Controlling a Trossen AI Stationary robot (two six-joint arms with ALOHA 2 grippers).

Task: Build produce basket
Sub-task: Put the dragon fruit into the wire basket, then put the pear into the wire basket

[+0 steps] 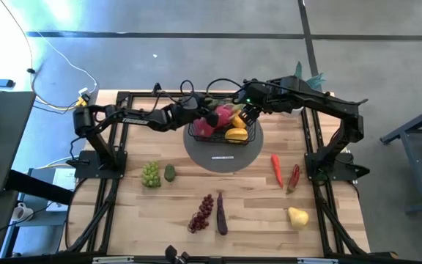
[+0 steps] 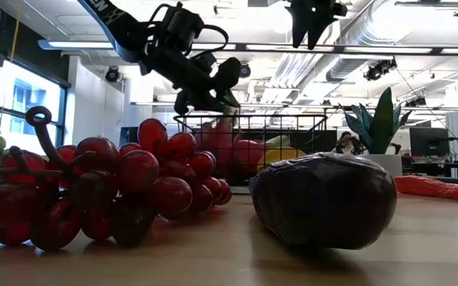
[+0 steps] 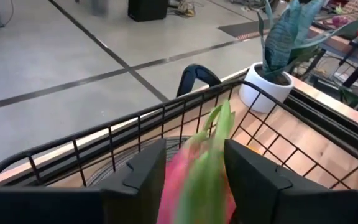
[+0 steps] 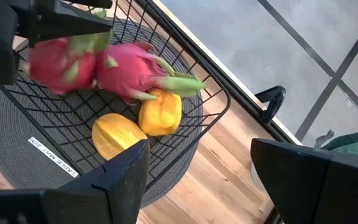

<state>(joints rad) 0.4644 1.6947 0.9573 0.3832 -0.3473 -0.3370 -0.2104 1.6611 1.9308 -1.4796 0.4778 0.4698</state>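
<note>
The left pincer (image 3: pixel 194 177) is letting go of a pink dragon fruit (image 3: pixel 194 186) over the black wire basket (image 1: pixel 226 134), which sits on a round grey mat (image 1: pixel 224 158) at the table's (image 1: pixel 255 213) far middle. The right wrist view shows the basket's contents: a second dragon fruit (image 4: pixel 132 68), green tip toward the rim, and two yellow fruits (image 4: pixel 135 127) (the mat's label reads "TABLE MATS"). The right pincer (image 4: pixel 197 180) hangs spread wide above the basket.

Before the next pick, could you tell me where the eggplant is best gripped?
Grip the eggplant across its narrow middle, coming straight down from above. It lies flat and long, running near-to-far on the table, so the claw should close across its width from left and right. Red grapes sit close on its left side.
</note>
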